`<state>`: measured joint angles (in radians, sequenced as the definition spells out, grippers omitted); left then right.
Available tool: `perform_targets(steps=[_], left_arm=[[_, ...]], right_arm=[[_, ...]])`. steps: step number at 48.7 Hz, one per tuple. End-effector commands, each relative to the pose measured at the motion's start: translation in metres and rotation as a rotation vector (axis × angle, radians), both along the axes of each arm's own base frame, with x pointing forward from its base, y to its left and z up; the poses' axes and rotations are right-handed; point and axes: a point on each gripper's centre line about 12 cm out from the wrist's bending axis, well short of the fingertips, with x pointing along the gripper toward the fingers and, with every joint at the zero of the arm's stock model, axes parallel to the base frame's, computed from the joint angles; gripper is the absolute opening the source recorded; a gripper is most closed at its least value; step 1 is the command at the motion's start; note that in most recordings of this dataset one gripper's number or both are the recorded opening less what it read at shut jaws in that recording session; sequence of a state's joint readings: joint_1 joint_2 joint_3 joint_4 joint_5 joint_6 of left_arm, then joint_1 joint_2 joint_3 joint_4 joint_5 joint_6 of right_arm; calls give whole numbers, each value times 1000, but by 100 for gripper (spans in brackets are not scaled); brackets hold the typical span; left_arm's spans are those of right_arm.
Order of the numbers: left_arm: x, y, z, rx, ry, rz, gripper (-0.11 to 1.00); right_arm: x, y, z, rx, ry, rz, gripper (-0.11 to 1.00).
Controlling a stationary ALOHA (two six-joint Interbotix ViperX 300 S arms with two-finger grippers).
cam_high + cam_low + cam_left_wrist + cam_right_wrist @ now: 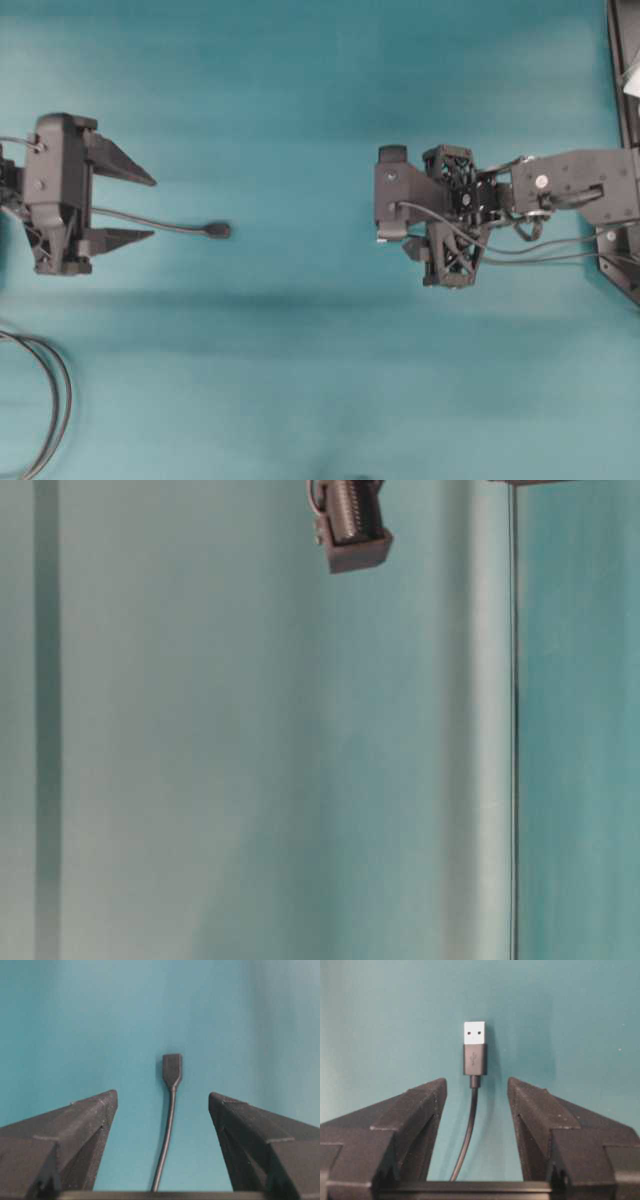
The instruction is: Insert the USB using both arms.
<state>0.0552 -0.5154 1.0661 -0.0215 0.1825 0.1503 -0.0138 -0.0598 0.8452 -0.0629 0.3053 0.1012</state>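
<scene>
Teal tabletop overhead shows the left gripper spread around the socket's cable, socket lying free; the right wrist view shows the right gripper parted, USB ungrasped ahead: insertion not begun.

You can read one sign only, the USB trident symbol moulded into the dark body of the USB in the right wrist view, no words, brand names or numbers legible on anything else you see
</scene>
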Motion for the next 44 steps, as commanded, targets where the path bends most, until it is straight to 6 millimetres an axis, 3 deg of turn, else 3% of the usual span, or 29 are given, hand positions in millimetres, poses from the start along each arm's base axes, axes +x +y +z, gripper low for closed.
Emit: perform_targets(steps=[1, 20, 44], left_arm=[[5, 1, 0, 14, -7, -10, 86], [14, 2, -13, 14, 4, -8, 86], [20, 2, -28, 11, 51, -7, 86]], right_arm=[[10, -1, 8, -2, -35, -1, 54], [17, -1, -6, -2, 0, 0, 52], [15, -3, -18, -1, 38, -5, 35]])
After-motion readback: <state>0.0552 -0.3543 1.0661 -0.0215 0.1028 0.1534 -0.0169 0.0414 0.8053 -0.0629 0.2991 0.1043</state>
